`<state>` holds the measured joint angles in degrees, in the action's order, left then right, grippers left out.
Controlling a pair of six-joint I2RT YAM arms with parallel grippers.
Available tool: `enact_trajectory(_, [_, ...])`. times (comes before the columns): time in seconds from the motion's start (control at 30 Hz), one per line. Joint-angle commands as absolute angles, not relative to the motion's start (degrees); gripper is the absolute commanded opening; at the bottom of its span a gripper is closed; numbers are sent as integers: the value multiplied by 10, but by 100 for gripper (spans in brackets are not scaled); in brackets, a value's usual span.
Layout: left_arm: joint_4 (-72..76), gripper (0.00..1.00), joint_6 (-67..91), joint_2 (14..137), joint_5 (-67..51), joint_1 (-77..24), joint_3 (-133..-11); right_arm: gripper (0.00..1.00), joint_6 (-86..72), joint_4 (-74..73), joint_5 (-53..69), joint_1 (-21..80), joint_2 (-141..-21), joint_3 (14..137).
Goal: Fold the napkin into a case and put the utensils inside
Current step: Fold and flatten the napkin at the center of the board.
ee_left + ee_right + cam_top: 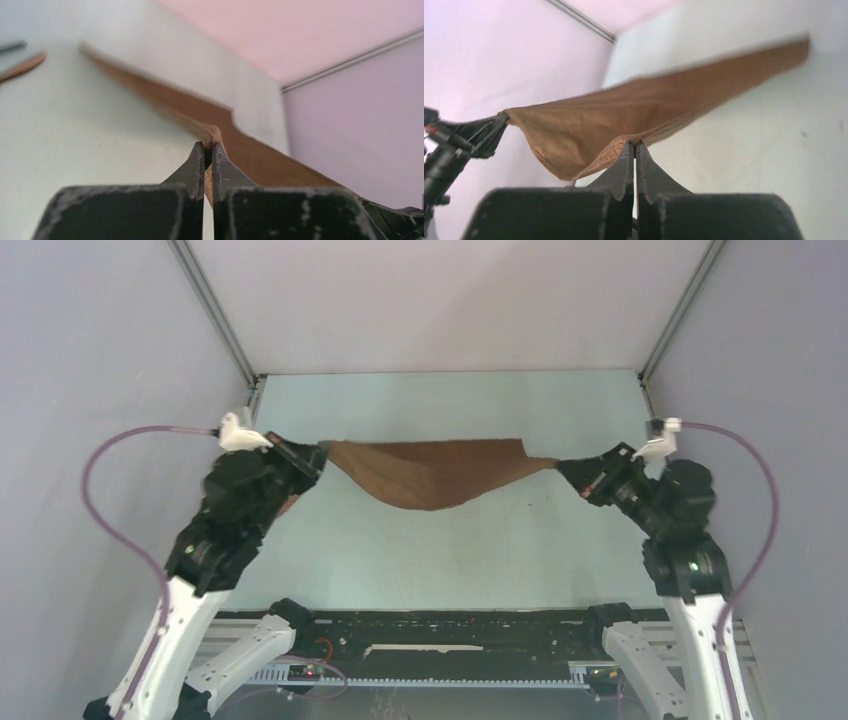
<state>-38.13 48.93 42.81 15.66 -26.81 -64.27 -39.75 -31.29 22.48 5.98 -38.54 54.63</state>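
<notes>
The brown napkin [430,472] hangs in the air between my two grippers, stretched along its top edge and sagging in the middle above the table. My left gripper [318,455] is shut on its left corner; the cloth edge shows pinched between the fingertips in the left wrist view [208,146], with the napkin [260,155] running away from them. My right gripper [562,466] is shut on the right corner, also seen in the right wrist view [634,145] under the napkin [624,112]. A reddish-brown knife-shaped piece [22,67] and a dark handle tip [11,47] lie on the table at far left.
The pale green table [450,550] is walled by grey panels on the left, right and back. The opposite arm's gripper [471,135] shows holding the far corner. A black rail [440,635] runs along the near edge between the arm bases.
</notes>
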Motion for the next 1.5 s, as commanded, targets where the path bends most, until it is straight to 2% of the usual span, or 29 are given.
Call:
enact_trajectory(0.0, [-359,0,395,392,114,-265,-740,0,-364,-276,275,59,-322,626])
enact_trajectory(0.33, [-244,0,350,365,28,-265,-831,0,-358,-227,306,59,-306,744])
enact_trajectory(0.43, [-250,0,355,394,73,-265,-832,0,-350,-231,261,59,-329,745])
enact_trajectory(0.53, [-318,0,382,452,175,-264,-846,0,-345,-264,170,59,-373,741])
enact_trajectory(0.63, [-369,0,392,536,215,-253,-858,0,-339,-260,115,52,-437,725])
enact_trajectory(0.77, [-328,0,410,635,206,-213,-818,0,-339,-210,102,30,-568,707])
enact_trajectory(0.93, [-265,0,435,778,160,-158,-802,0,-323,-128,99,6,-742,711])
enact_trajectory(1.13, [-186,0,422,973,68,-110,-858,0,-299,-58,122,-11,-937,768])
enact_trajectory(1.3, [-184,0,442,1106,5,-88,-938,0,-294,-87,157,-15,-1080,868])
enact_trajectory(1.47, [-206,0,445,1121,-30,-84,-960,0,-306,-170,180,-13,-1123,931])
